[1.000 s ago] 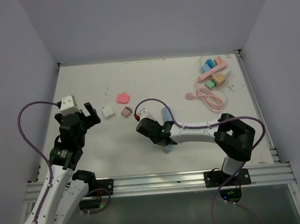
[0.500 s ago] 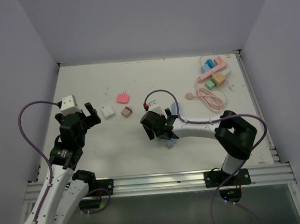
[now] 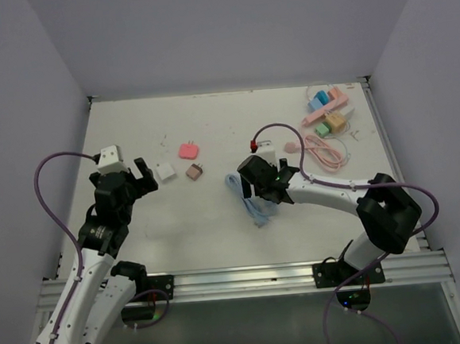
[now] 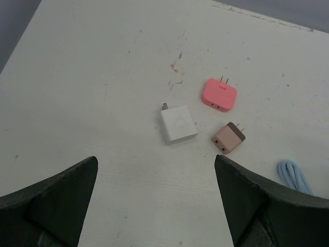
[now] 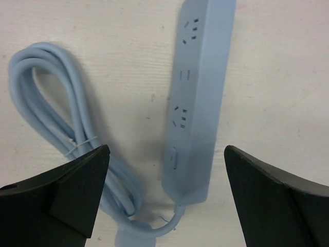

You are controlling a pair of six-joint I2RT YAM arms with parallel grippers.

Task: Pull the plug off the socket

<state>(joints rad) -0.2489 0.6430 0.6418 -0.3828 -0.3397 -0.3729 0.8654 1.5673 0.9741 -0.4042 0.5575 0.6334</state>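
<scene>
The socket is a pale blue power strip (image 5: 198, 98) lying flat, and the outlets that show hold nothing. Its coiled blue cable (image 5: 56, 118) lies beside it and also shows as a blue cable (image 3: 244, 199) in the top view. My right gripper (image 5: 167, 154) hovers open right over the strip's switch end; from above this gripper (image 3: 267, 191) hides most of the strip. Loose on the table lie a white plug (image 4: 178, 124), a pink plug (image 4: 219, 95) and a brown plug (image 4: 228, 138). My left gripper (image 4: 156, 159) is open and empty, short of the white plug.
A pile of pink power strips with coloured plugs (image 3: 326, 121) and a pink cable (image 3: 319, 145) sits at the back right. Walls close in the table on the left, back and right. The blue cable's end (image 4: 293, 175) reaches toward the brown plug.
My right gripper went from shut to wide open and swung rightward, from near the brown plug to over the blue strip. The left arm barely moved.
</scene>
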